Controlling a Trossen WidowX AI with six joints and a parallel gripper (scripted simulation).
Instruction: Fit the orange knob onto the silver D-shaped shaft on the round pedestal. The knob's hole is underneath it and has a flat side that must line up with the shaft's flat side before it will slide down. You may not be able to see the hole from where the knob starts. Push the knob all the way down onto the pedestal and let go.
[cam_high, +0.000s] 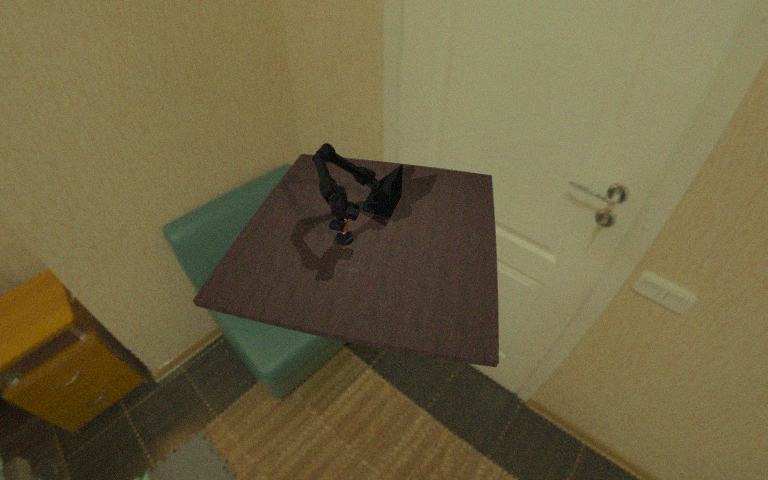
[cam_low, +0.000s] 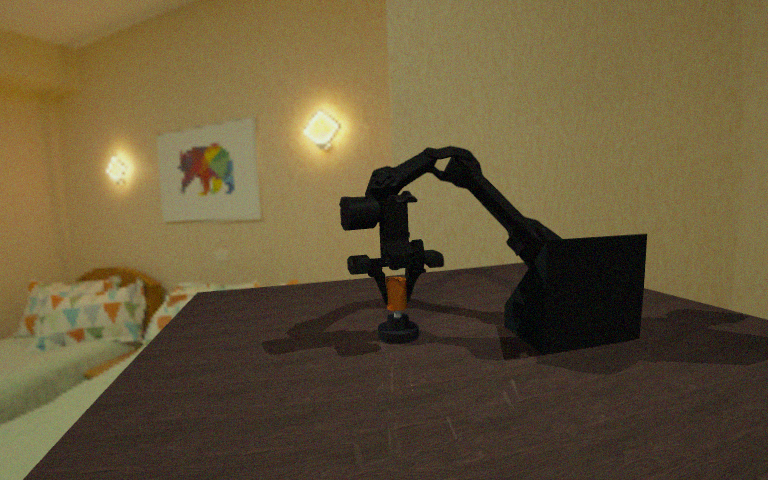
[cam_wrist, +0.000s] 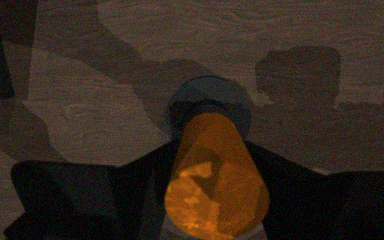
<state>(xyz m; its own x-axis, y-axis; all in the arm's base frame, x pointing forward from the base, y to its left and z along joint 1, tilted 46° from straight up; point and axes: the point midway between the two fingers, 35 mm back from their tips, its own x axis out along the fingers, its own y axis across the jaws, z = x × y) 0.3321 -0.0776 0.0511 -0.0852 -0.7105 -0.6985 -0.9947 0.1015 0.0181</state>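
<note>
Orange and upright, the knob (cam_high: 346, 226) (cam_low: 396, 293) (cam_wrist: 216, 180) sits above the round pedestal (cam_high: 344, 238) (cam_low: 398, 332) (cam_wrist: 210, 92) – a bit of silver shaft (cam_low: 397, 314) shows between them. The gripper (cam_high: 343, 225) (cam_low: 397, 294) (cam_wrist: 210, 146), partly open, clasps it (fingers on both sides). Beneath spreads the dark wooden table (cam_high: 419, 271) (cam_low: 339, 407) (cam_wrist: 75, 115).

The robot's arm (cam_high: 323, 175) (cam_low: 498, 200) was matte black throughout, its slim, angular links joined by thicker, rounded joints. A triangular opening showed near the elbow. Relative to the wrist (cam_low: 393, 226), a blocky dark housing (cam_low: 359, 213) jutted out beside it, and below it sat narrow black fingers (cam_low: 380, 287), tapering, with stubby dark blocks above them.
</note>
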